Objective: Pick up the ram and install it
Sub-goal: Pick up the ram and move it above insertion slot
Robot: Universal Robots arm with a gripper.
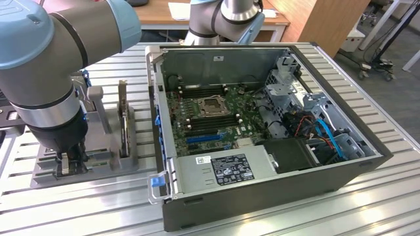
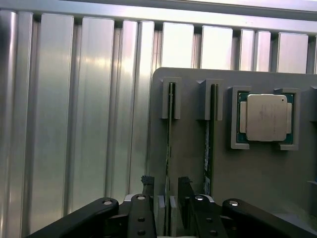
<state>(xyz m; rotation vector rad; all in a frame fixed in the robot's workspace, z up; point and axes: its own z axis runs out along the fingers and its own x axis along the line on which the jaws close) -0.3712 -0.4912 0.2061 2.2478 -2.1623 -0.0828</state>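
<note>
Wrist view: pick-up step in hand, jaws open wide and astride the ram [image 2: 169, 134], nothing clamped yet.

Stands on its long edge in the grey holder [image 2: 257, 173], far end kept in a slot post, with the second stick [image 2: 209, 139] just beside and the processor [image 2: 266, 117] in its pocket further along. By judgement, calls for jaws centred and square to the flat faces, then a straight pull upward out of the narrow slot. Little room toward the second stick; open ribbed surface [image 2: 74, 124] past the holder edge on the other side. In the exterior view, holder at the exterior view's left of the computer case [image 1: 262, 196]; upright expansion card [image 1: 123, 115] and case wall between jaws and motherboard [image 1: 210, 113]; free space above.
</note>
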